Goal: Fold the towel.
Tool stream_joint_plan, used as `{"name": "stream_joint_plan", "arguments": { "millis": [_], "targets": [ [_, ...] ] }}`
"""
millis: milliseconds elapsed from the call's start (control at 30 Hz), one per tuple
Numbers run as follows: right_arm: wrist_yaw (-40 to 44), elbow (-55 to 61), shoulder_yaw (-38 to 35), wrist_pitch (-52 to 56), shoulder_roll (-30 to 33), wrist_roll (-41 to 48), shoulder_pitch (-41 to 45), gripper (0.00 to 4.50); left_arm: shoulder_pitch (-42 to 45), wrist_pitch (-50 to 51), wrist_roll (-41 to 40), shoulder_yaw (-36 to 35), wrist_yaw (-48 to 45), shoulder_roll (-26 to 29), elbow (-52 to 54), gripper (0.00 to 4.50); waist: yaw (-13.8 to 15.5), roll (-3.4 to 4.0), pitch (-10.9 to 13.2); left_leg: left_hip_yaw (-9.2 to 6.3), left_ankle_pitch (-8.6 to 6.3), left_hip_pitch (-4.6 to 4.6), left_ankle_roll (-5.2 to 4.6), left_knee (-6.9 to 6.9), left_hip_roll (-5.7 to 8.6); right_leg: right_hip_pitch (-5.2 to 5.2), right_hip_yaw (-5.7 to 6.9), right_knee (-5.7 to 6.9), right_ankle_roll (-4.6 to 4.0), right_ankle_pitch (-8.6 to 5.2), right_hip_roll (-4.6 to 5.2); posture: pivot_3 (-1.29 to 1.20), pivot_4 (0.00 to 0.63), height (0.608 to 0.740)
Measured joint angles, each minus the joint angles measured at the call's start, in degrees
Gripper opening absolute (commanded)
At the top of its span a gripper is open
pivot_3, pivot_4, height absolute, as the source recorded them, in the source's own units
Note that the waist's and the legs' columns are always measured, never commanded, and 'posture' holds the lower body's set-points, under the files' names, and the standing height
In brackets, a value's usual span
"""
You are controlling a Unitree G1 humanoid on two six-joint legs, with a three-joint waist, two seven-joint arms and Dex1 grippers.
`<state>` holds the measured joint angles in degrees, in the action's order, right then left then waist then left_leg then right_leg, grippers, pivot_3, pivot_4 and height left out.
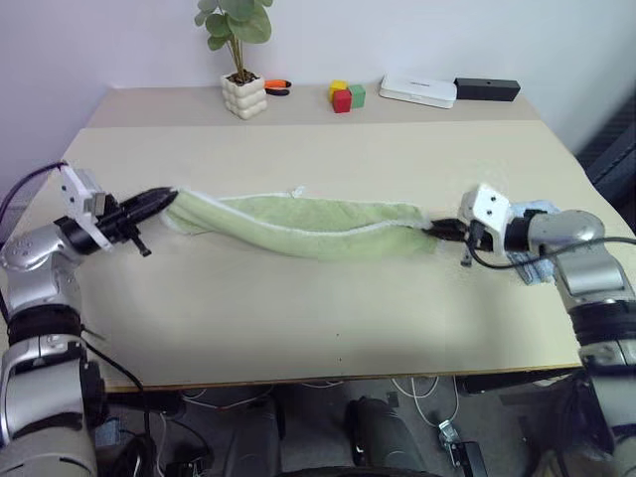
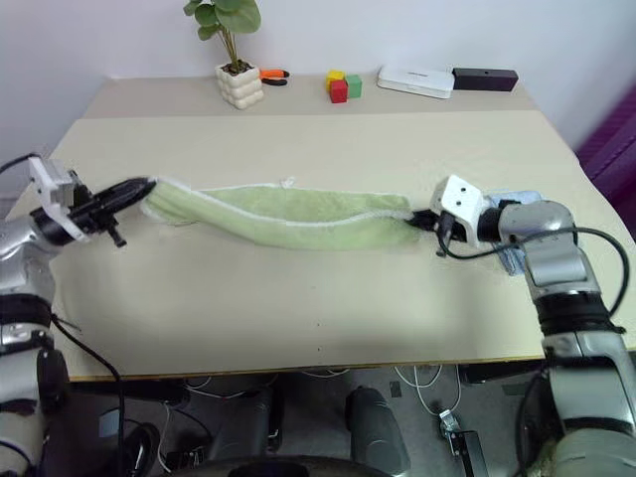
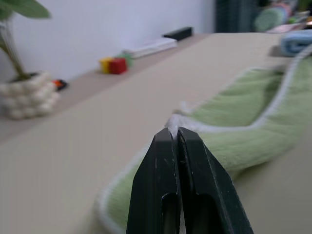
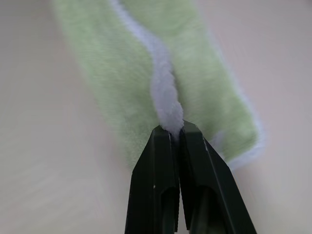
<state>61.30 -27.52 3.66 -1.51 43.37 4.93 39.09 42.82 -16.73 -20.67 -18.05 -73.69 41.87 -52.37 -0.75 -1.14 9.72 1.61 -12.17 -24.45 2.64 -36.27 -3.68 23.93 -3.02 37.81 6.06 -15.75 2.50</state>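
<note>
You have a beige bench (image 1: 298,328): the green towel (image 1: 308,224) sags across its middle, a blue folded towel (image 1: 537,263) sits near the right edge, and a potted plant (image 1: 241,84), coloured blocks (image 1: 347,95), a white box (image 1: 418,90) and a black bar (image 1: 487,89) line the far edge

**Backdrop: pale wall, beige table**

I see a beige table (image 1: 298,328) butted against a plain white wall (image 1: 417,35). Its far edge carries a potted plant (image 1: 241,60), coloured blocks (image 1: 346,95) and a white box (image 1: 418,90). Cables (image 1: 417,393) trail on the floor beneath.
</note>
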Motion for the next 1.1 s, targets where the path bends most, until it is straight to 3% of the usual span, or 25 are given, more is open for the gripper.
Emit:
{"name": "stream_joint_plan", "arguments": {
  "millis": [233,400,533,733,900,1100],
  "targets": [
    [-22.04,-21.53,0.48,-11.59,-4.73,-9.89,21.94,0.06,20.67,-12.86,8.64,2.44,17.01,-0.46,-15.43,0.00,-0.07,0.00,0.01,0.03,0.00,-0.12,0.00,0.22,0.03,0.15,-0.01,-0.15,0.02,-0.01,0.05,0.00,0.150,0.740],
    [-24.70,-22.30,-3.53,-16.40,-4.63,-7.09,24.65,0.06,23.09,-17.94,12.69,3.90,20.17,2.23,-19.66,0.00,-0.50,0.01,0.01,0.13,0.00,-0.15,-0.01,0.35,-0.01,0.23,-0.03,-0.25,0.02,-0.01,0.03,0.00,0.150,0.740],
    [-19.05,-15.26,-4.91,-16.01,-4.00,-2.99,17.21,0.06,23.12,-18.56,12.55,3.41,16.01,4.57,-20.75,0.00,-0.28,0.01,0.01,0.14,0.00,-0.16,0.00,0.23,-0.01,0.17,-0.02,-0.19,0.03,0.00,0.04,0.00,0.150,0.740],
    [-7.21,9.42,-6.41,-3.88,0.02,7.23,-4.59,0.06,19.54,-16.05,7.03,-0.74,-0.54,6.94,-19.54,0.00,0.01,0.07,0.03,0.15,0.01,-0.15,0.02,0.08,0.01,0.10,-0.02,-0.09,0.04,0.00,0.09,0.00,0.150,0.740],
    [-1.81,25.34,-9.13,4.16,5.81,12.43,-17.15,0.06,8.01,-8.49,2.29,-1.27,-16.06,6.13,-14.86,0.00,-0.26,0.09,0.02,0.13,0.01,0.02,0.02,0.12,-0.06,0.06,-0.03,0.04,0.00,-0.03,0.00,0.00,0.150,0.740],
    [4.34,33.14,-10.25,9.85,10.85,16.16,-27.63,0.06,-8.23,2.05,-5.14,1.51,-18.58,7.12,-2.13,0.00,-0.11,0.07,0.02,0.13,0.00,0.04,0.01,0.06,-0.08,0.07,-0.06,0.12,-0.03,-0.05,0.04,0.00,0.150,0.740]
  ]
}}
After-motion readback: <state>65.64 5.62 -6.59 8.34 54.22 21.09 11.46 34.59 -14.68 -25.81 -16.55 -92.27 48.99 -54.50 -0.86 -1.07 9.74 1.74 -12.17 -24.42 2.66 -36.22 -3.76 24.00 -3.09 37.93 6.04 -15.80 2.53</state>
